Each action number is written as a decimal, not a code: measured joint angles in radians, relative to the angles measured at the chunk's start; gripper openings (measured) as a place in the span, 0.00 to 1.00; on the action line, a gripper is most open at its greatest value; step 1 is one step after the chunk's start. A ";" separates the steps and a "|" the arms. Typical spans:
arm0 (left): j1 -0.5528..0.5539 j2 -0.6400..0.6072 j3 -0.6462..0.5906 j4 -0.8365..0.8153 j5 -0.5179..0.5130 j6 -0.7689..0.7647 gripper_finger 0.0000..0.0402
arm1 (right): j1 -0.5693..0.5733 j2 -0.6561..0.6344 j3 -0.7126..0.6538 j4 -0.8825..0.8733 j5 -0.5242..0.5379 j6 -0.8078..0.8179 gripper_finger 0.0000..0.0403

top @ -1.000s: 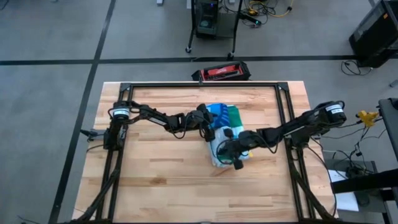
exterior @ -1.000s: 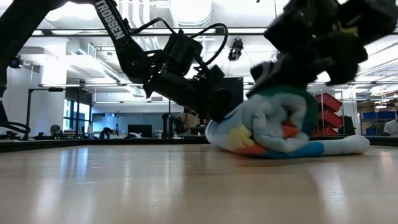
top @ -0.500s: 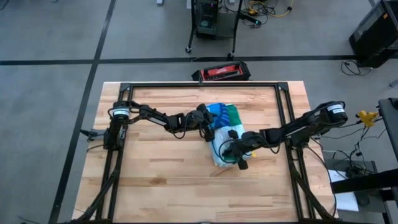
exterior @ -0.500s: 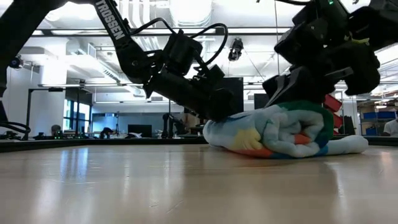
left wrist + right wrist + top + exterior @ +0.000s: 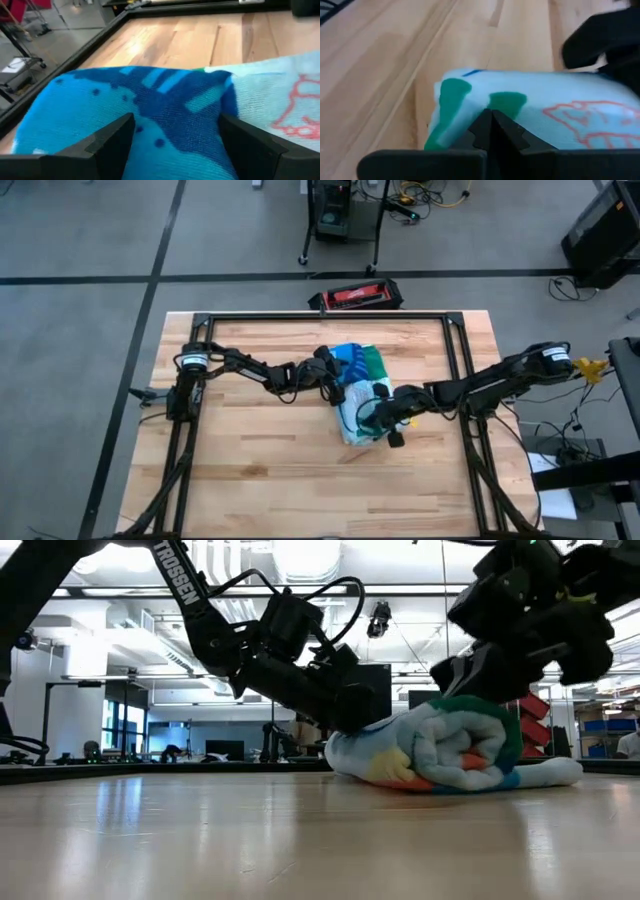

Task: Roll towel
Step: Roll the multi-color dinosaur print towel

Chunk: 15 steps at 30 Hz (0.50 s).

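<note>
**Two hands on a half-rolled towel**

Right hand (image 5: 380, 418), fingers pressed together with nothing between them, rests on top of the rolled part of the towel (image 5: 358, 395). I use it as a blunt pusher rather than a clamp: closed fingers give a narrow, firm edge that can bear down on the coil and turn it without snagging the soft cloth. The low view shows this hand sitting on the crown of the spiral, where the green back wraps around the printed face.

Left hand (image 5: 336, 380), fingers spread wide, is at the left side of the thick rolled part of the towel, its two fingers (image 5: 107, 145) straddling a blue printed patch. Spread like this it spans a broad strip of cloth above the bench (image 5: 250, 470) while the coil is worked.

The towel lies near the middle of the bench, between the two hands, rolled along its length from near to far, with a flat tail on the right. By my judgement the roll is well begun but unfinished.
</note>
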 joint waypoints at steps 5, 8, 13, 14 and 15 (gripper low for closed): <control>0.011 -0.014 0.002 0.074 -0.025 0.012 0.68 | 0.000 0.110 0.003 0.069 -0.012 0.019 0.00; 0.022 -0.008 0.023 0.108 -0.017 0.012 0.68 | 0.000 0.148 0.003 0.109 -0.033 0.019 0.00; 0.056 0.032 0.070 0.140 0.034 -0.034 0.68 | 0.000 0.151 0.002 0.132 -0.067 0.015 0.00; 0.066 0.038 0.080 0.140 0.035 -0.056 0.68 | 0.000 0.150 0.002 0.131 -0.066 0.014 0.00; 0.077 0.044 0.089 0.141 0.037 -0.081 0.68 | 0.000 0.150 0.002 0.131 -0.066 0.014 0.00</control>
